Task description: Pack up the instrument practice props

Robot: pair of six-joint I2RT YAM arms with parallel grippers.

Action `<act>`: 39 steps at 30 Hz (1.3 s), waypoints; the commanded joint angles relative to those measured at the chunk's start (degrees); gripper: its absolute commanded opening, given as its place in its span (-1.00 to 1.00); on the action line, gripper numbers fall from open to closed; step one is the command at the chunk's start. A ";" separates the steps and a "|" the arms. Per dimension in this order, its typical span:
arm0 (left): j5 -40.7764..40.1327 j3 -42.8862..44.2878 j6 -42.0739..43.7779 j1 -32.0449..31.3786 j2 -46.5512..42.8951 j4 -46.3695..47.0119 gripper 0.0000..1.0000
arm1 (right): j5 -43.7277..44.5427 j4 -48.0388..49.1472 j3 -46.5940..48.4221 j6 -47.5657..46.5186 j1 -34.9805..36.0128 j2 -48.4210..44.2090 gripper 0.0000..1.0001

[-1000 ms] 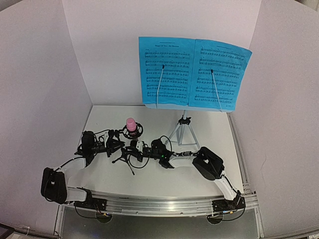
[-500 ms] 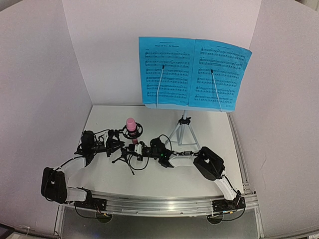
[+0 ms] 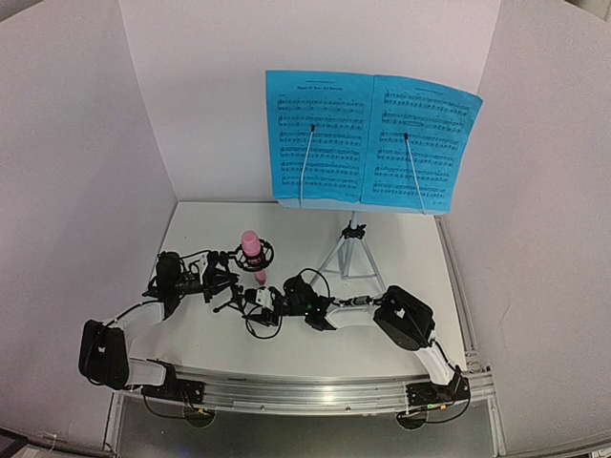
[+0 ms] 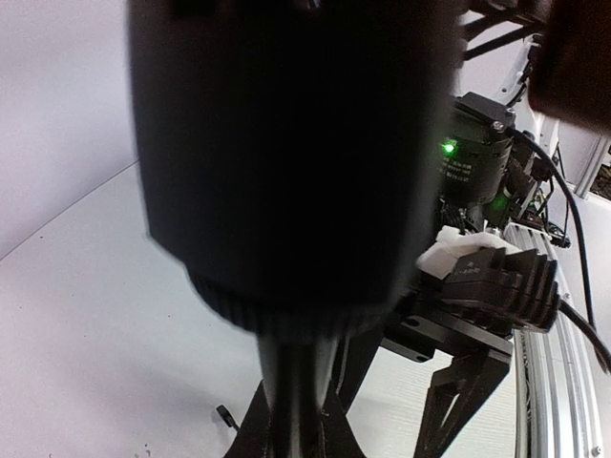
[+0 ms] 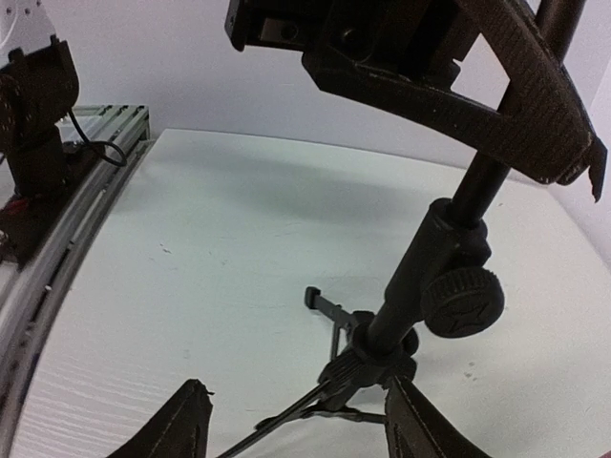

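The right gripper (image 5: pixel 298 425) sits lower and nearer the front of the table (image 5: pixel 191 239) than 1 second ago. Its jaws, then pinched in at the post of the small black mic stand (image 5: pixel 456 250), are now spread wide and hold nothing. Its 2 fingertips (image 5: pixel 183 420) flank the stand's tripod hub from the near side; whether the right-hand tip brushes a leg I cannot tell.

The left gripper (image 3: pixel 221 279) has not shifted. It is clenched on the stand high up, just beside the ring mount (image 3: pixel 256 254). In its own camera the stand fills the view as a blurred dark mass with the fingertips showing below it. Past that mass, the right arm's wrist shows a green light (image 4: pixel 447 148) above a white label (image 4: pixel 468 174) whose print is too small to read.

The pink microphone (image 3: pixel 250 245) stands in the ring mount, a touch lower in the top view than before.

Farther back and to the right, well apart from the mic stand, the music stand (image 3: pixel 351 256) rests on its silver tripod, unmoved. On its desk 2 blue sheet-music pages (image 3: pixel 372 141) lie side by side, each pinned by 1 thin wire holder (image 3: pixel 305 164). They carry printed staves under a title line, too small to read.
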 commanded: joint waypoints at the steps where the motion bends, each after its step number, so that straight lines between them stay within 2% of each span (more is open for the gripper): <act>1: -0.24 -1.83 0.30 0.61 1.73 -0.42 -1.00 | -0.21 0.97 -2.94 5.44 0.96 -5.48 0.29; 3: -0.13 -2.00 0.04 0.63 1.54 -0.15 -0.93 | -0.01 1.23 -4.00 5.90 1.23 -6.32 0.33; 12: 0.32 0.42 -3.09 1.81 0.20 1.30 -0.27 | -0.27 1.24 -5.84 8.15 2.02 -8.03 0.34; 16: 2.24 1.70 -2.63 3.41 -1.02 -1.12 -0.04 | -1.21 1.19 -6.24 9.15 2.09 -8.59 0.35; 19: 5.76 3.26 0.36 4.61 -2.63 -5.38 0.23 | -2.01 1.04 -6.19 9.78 2.16 -8.78 0.35; 26: 11.91 12.43 12.39 6.02 -7.41 -22.39 0.65 | -3.01 -0.68 -6.26 10.57 2.47 -9.45 0.35; 30: 13.56 16.91 9.10 6.26 -6.33 -23.16 0.71 | -3.54 -1.30 -6.22 10.99 2.63 -9.49 0.35; 34: 14.17 17.83 6.07 6.20 -5.53 -20.46 0.76 | -3.72 -1.45 -5.79 11.01 2.70 -9.18 0.35; 39: 14.12 19.34 4.90 6.10 -3.10 -21.15 0.60 | -3.54 -1.50 -5.92 10.77 2.79 -9.24 0.35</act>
